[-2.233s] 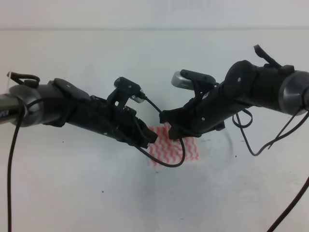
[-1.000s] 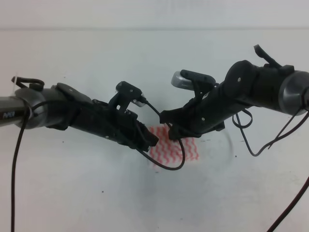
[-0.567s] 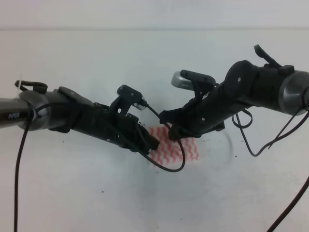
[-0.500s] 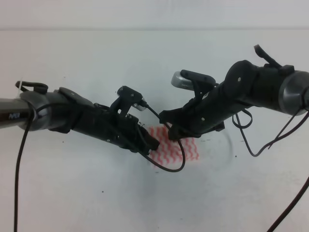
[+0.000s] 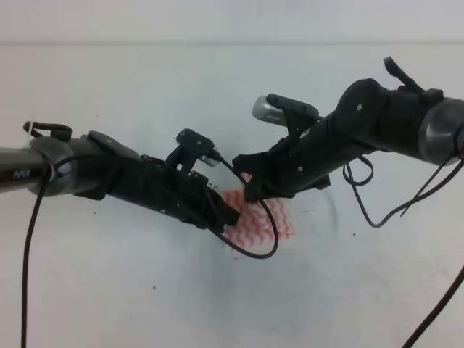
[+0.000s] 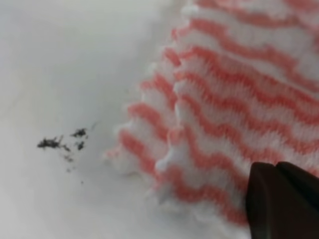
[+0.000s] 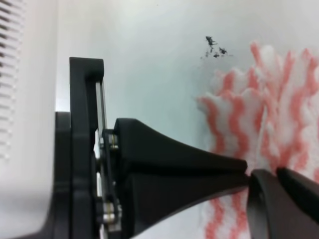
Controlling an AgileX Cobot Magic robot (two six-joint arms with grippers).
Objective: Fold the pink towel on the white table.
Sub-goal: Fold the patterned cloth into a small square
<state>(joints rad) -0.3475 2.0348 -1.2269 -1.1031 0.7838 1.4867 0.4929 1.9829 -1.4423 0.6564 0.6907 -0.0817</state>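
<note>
Exterior high view shows both black arms reaching toward the middle of the white worktop [image 5: 109,290], meeting over the pink towel [image 5: 279,221]. The towel lies bunched near the centre of the worktop, a small patch of pink-and-white zigzag stripes, partly covered by both arms and crossed by a looping black cable [image 5: 257,250].

The left tool [image 5: 230,216] comes in from the left and ends at the towel's left edge. In the left wrist view its dark fingertips [image 6: 281,199] appear pressed together with no gap, sitting at the lower right over the striped cloth [image 6: 234,109]. Whether fabric is pinched between them cannot be told from this angle. The cloth edge there looks layered and rippled, with a cluster of dark specks [image 6: 62,144] on the bare worktop [image 6: 60,59] just beside it.

The right tool [image 5: 250,190] comes in from the right, hanging at the towel's upper left part. In the right wrist view its own fingertips [image 7: 284,196] look clenched, at the towel's wavy edge [image 7: 259,109]; again I cannot tell if cloth is caught. The left tool [image 7: 164,169] shows in that view as a long black finger pointing right, its tip almost meeting the right tool's tips. The same specks [image 7: 214,47] lie on the worktop [image 7: 139,55] near the towel's edge.
</note>
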